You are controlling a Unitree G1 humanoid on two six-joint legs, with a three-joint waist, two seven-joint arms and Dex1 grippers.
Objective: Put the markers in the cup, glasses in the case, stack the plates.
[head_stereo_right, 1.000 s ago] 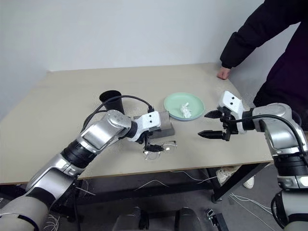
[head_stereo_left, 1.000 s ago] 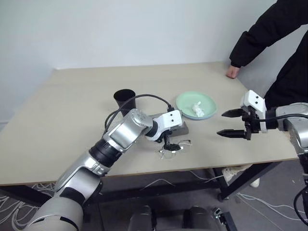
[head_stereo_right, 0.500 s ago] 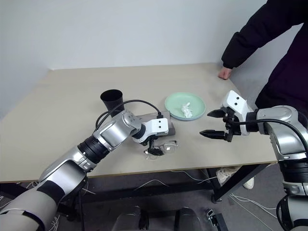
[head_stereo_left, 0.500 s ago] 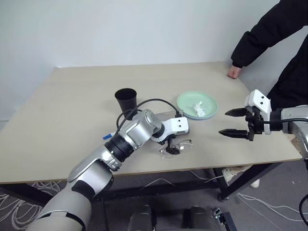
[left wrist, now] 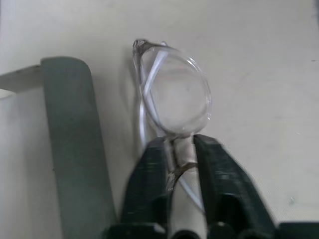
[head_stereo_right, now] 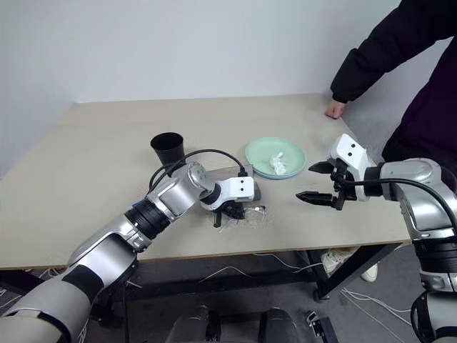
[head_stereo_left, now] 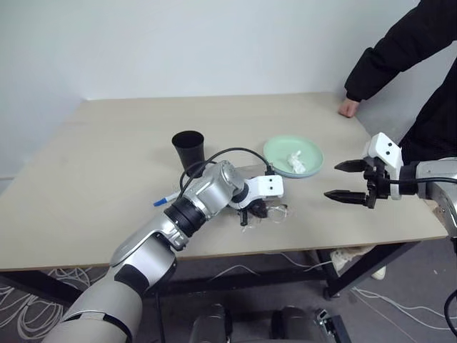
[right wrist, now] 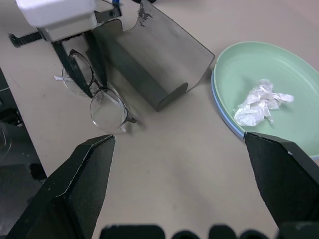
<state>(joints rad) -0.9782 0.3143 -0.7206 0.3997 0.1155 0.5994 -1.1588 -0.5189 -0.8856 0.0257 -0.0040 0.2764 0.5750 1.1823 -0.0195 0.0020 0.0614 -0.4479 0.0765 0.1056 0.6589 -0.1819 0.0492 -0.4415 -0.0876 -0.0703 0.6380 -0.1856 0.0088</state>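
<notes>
I see the left gripper [left wrist: 182, 154] pinching the bridge of the glasses [left wrist: 172, 97]: thin metal frame, clear round lenses, lying on the matte beige table [head_stereo_left: 107, 157] just beside the case [right wrist: 149, 62]. The case is grey, felt-like, oblong, its lid standing open. The right gripper [head_stereo_left: 342, 180] hovers spread wide, well apart from the glasses, holding nothing. A black tapered cup [head_stereo_left: 188, 148] stands upright behind the case. The mint green plate [right wrist: 259, 69] rests on a blue one, with crumpled white tissue [right wrist: 261, 102] inside. One marker [head_stereo_left: 166, 199] lies beside the left arm.
</notes>
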